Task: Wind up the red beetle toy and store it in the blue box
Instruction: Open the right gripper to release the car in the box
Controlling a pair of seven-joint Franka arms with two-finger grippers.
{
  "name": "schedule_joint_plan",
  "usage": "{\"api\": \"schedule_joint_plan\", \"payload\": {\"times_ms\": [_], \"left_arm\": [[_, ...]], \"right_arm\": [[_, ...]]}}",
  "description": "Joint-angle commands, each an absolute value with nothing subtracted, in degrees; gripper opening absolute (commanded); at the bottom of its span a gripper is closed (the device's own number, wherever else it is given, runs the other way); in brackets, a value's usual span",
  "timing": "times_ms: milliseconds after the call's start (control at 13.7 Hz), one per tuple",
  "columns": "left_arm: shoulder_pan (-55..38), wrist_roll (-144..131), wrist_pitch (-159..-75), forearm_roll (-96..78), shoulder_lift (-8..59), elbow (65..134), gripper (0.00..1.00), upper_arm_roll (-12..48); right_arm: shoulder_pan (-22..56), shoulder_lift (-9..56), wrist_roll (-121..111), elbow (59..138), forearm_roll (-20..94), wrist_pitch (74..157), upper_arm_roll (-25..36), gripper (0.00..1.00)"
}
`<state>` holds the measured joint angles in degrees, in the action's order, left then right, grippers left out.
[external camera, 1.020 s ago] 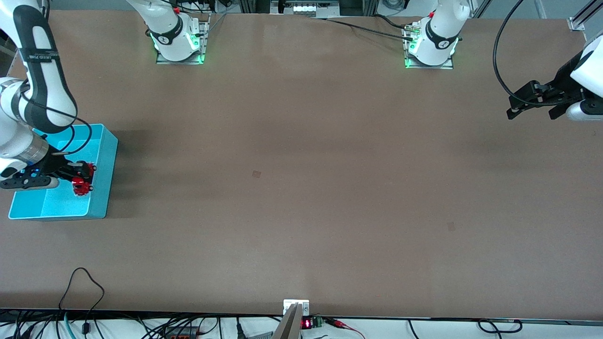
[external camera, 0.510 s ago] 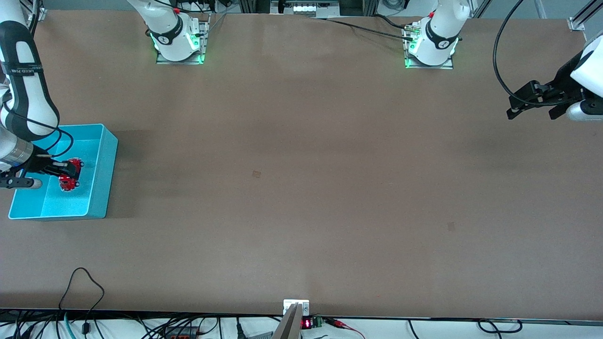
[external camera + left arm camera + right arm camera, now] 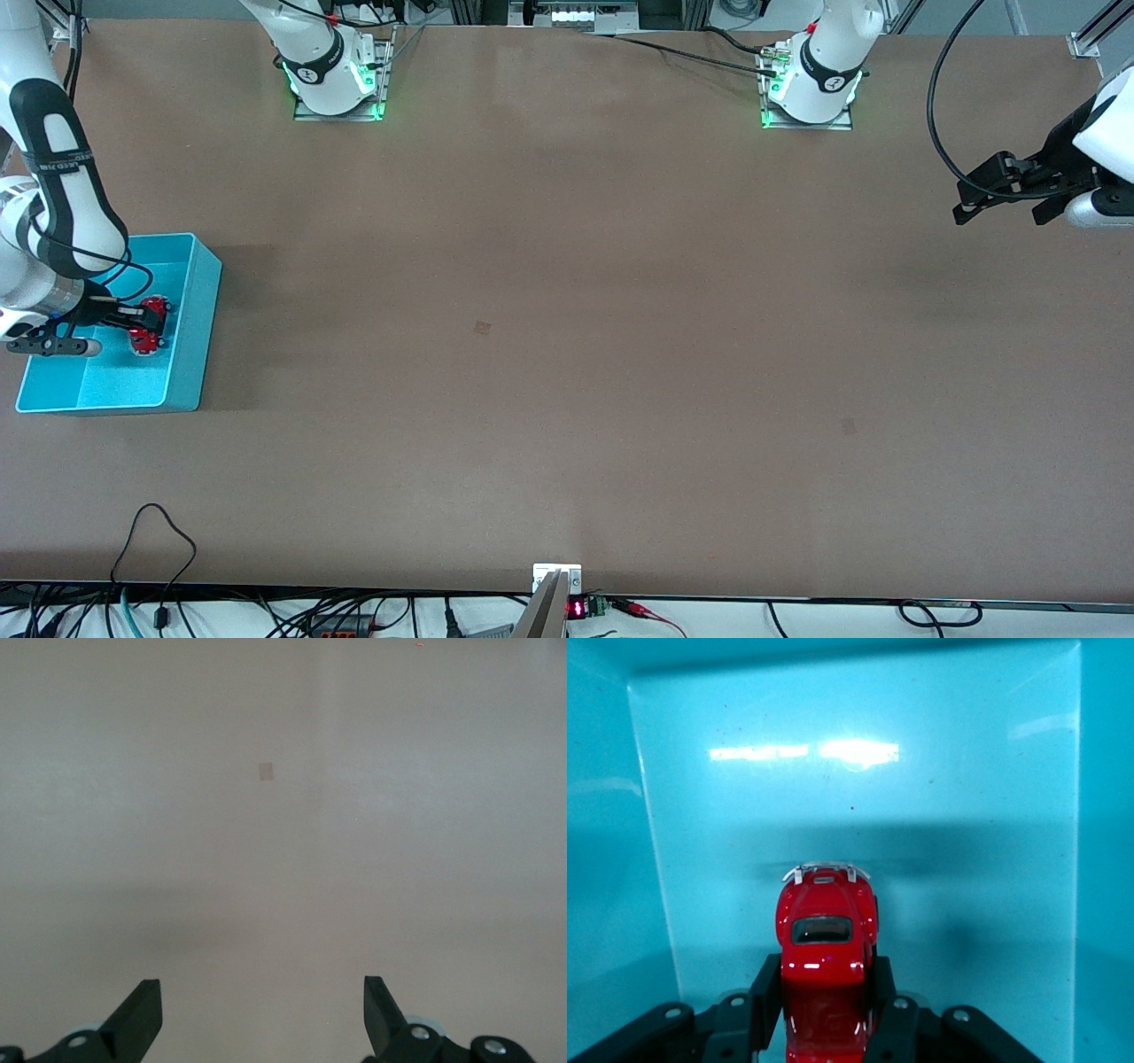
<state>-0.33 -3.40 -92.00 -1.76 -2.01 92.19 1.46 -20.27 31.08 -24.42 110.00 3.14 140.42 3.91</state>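
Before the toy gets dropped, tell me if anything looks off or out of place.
Nothing stands out. The right hand is shut on the red beetle toy, holding it level inside the blue box, which sits square on the table. The left hand waits open above the table at its own end.

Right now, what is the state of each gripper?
Left gripper: open, empty, over bare table.
Right gripper: shut on the red beetle toy, inside the blue box.
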Motion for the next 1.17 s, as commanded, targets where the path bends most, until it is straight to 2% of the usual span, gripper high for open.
{"api": "schedule_joint_plan", "payload": {"times_ms": [0, 146, 291, 437, 656, 874, 1093], "left_arm": [[-0.79, -4.04, -90.88, -1.32, -1.14, 90.18, 1.00, 1.23], [-0.79, -4.04, -90.88, -1.32, -1.14, 90.18, 1.00, 1.23], [-0.79, -3.96, -90.88, -1.32, -1.14, 90.18, 1.00, 1.23], [-0.79, -3.96, -90.88, -1.32, -1.14, 90.18, 1.00, 1.23], [-0.79, -3.96, -90.88, -1.32, -1.14, 90.18, 1.00, 1.23], [-0.79, -3.96, -90.88, -1.32, -1.14, 90.18, 1.00, 1.23], [-0.79, -3.96, -90.88, -1.32, -1.14, 90.18, 1.00, 1.23]], "right_arm": [[-21.27, 32.78, -24.53, 109.16, 2.72, 141.58, 3.08, 0.22], [-21.80, 32.52, -23.91, 109.16, 3.34, 141.68, 2.99, 1.00], [-21.45, 30.34, -24.08, 109.07, 3.51, 140.81, 2.99, 1.00], [-20.92, 26.91, -21.29, 107.50, 4.13, 134.68, 2.81, 1.00], [-17.68, 23.57, -17.86, 99.25, 3.78, 120.63, 2.72, 1.00], [-14.52, 19.70, -16.53, 94.59, 3.86, 114.19, 2.72, 1.00], [-10.39, 19.07, -12.06, 87.39, 4.22, 107.43, 2.64, 1.00]]}}
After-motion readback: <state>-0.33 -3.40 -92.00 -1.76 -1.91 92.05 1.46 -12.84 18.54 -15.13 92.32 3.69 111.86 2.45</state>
